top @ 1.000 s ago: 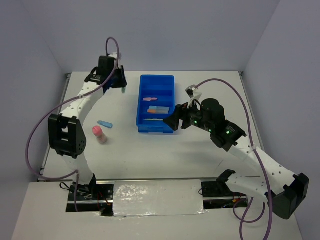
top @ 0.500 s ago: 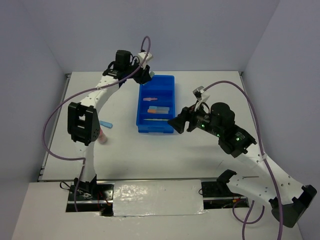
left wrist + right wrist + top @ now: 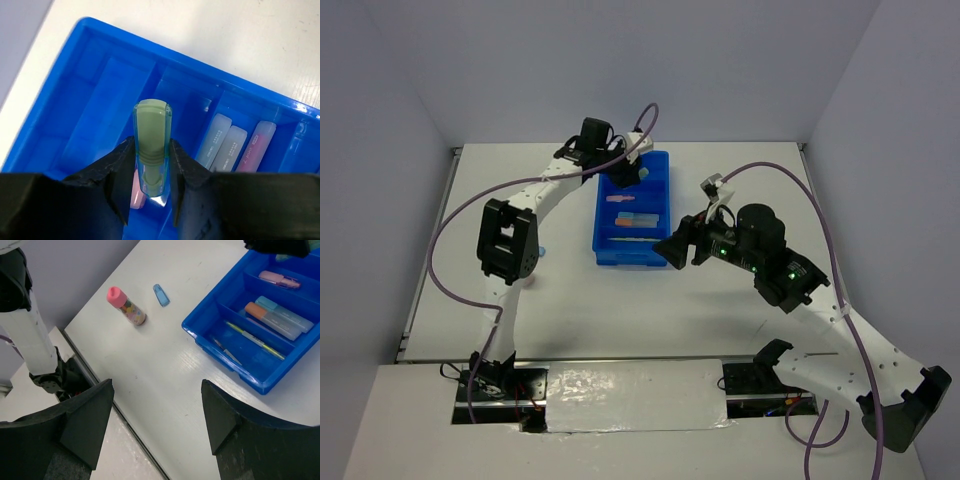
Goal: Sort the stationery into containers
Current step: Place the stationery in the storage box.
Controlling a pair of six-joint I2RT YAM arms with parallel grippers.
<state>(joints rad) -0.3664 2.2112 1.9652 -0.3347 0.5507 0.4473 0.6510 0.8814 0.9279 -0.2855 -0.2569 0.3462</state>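
Left wrist view: the left gripper (image 3: 151, 172) is narrowed onto a green marker (image 3: 152, 125). One finger presses each side of the marker's lower half, and its rounded end sticks out past the fingertips. The marker hangs clear above the far end of the blue tray (image 3: 65, 65), in line with a cross wall, so I cannot tell which compartment lies under it. A pink marker (image 3: 136, 196) shows just beneath, partly hidden by a finger.

In the right wrist view the right gripper (image 3: 157, 415) is spread wide and grips nothing. It hovers over the table (image 3: 165, 365), beside the tray's near corner. The nearest compartment holds a yellow pen (image 3: 252, 340) and a grey pen (image 3: 227, 352). The next one holds an orange marker (image 3: 265, 315) and a blue marker (image 3: 282, 310) side by side. A pink-capped bottle (image 3: 125, 305) stands and a blue cap (image 3: 161, 295) lies on the table, well apart from the tray.
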